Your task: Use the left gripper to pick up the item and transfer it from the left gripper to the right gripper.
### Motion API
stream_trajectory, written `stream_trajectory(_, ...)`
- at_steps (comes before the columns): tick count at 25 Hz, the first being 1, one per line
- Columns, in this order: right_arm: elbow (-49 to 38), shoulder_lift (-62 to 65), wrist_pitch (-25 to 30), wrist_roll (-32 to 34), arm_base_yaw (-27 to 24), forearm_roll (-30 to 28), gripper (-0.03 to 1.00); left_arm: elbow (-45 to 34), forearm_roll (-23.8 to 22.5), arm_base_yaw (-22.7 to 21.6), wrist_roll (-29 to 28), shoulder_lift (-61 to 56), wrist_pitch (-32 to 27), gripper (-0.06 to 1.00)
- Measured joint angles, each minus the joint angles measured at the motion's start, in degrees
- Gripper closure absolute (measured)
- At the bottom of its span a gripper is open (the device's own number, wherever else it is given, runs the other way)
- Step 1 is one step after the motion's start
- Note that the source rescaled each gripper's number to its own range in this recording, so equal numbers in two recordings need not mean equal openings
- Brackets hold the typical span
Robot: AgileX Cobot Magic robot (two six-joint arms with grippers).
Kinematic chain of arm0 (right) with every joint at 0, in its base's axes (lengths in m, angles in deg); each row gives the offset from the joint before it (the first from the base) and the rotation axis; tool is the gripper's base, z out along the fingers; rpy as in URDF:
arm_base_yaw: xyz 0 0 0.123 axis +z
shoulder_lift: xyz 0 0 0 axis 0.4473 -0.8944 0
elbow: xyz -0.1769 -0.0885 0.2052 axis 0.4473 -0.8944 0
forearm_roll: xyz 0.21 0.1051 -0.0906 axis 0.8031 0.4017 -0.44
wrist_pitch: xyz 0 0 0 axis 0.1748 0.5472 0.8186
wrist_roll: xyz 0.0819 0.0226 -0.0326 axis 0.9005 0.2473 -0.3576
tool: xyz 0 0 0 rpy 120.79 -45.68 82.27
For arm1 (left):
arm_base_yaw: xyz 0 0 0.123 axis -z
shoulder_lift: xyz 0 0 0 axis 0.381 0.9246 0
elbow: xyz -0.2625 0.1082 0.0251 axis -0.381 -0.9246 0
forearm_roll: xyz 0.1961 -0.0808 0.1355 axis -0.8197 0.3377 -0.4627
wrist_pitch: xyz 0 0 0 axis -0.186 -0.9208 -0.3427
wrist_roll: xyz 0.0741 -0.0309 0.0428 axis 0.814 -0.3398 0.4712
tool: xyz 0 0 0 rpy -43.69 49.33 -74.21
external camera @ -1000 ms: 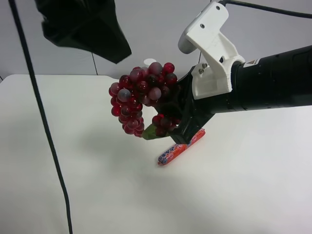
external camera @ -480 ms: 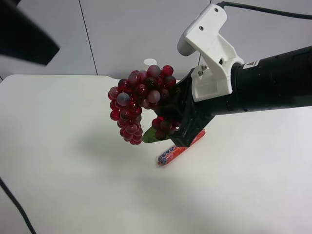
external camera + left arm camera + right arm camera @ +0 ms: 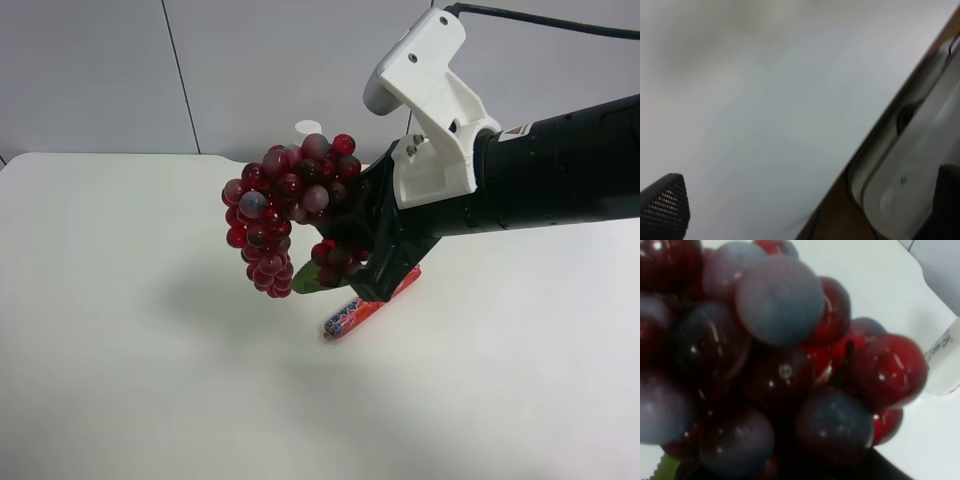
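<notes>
The bunch of dark red-purple grapes [image 3: 285,215] with its green leaf [image 3: 308,280] hangs in the air above the white table [image 3: 150,380]. The right gripper [image 3: 358,252], on the thick black arm with the white housing [image 3: 430,100], is shut on the bunch's right side. In the right wrist view the grapes [image 3: 775,365] fill the frame, very close. The left arm is out of the exterior high view. The left wrist view shows the white table top, a pale grey device beyond its edge, and two black fingertips [image 3: 665,205] far apart with nothing between them, so the left gripper [image 3: 805,205] is open.
A red-blue sausage-shaped pack [image 3: 352,314] lies on the table under the right gripper. A white bottle [image 3: 308,129] stands behind the grapes and also shows in the right wrist view [image 3: 945,365]. A grey wall is at the back.
The left arm and its cable have withdrawn down and to the left, out of the exterior high view. The grapes stay held by the right gripper, barely shifted.
</notes>
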Motion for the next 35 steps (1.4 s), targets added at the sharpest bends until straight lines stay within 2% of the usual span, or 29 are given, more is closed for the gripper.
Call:
stream_trajectory(6, 0.0, 0.0, 0.0, 0.0, 0.0, 0.0, 0.95, -10.21, 0.53, 0.0, -0.13, -10.52, 0.74, -0.05)
stream_trajectory(10, 0.0, 0.0, 0.01, 0.0, 0.0, 0.0, 0.95, -13.47, 1.21, 0.0, -0.18, -18.14, 4.62, -0.05)
stream_trajectory(19, 0.0, 0.0, 0.01, 0.0, 0.0, 0.0, 0.95, -19.57, 3.48, 0.0, 1.13, -31.45, 6.57, -0.05)
stream_trajectory(27, 0.0, 0.0, 0.01, 0.0, 0.0, 0.0, 0.95, -20.85, 3.48, 0.11, 1.13, -39.82, 8.81, -0.05)
stream_trajectory(35, 0.0, 0.0, 0.01, 0.0, 0.0, 0.0, 0.96, -20.85, 3.48, 0.11, 1.13, -40.38, 8.86, -0.05)
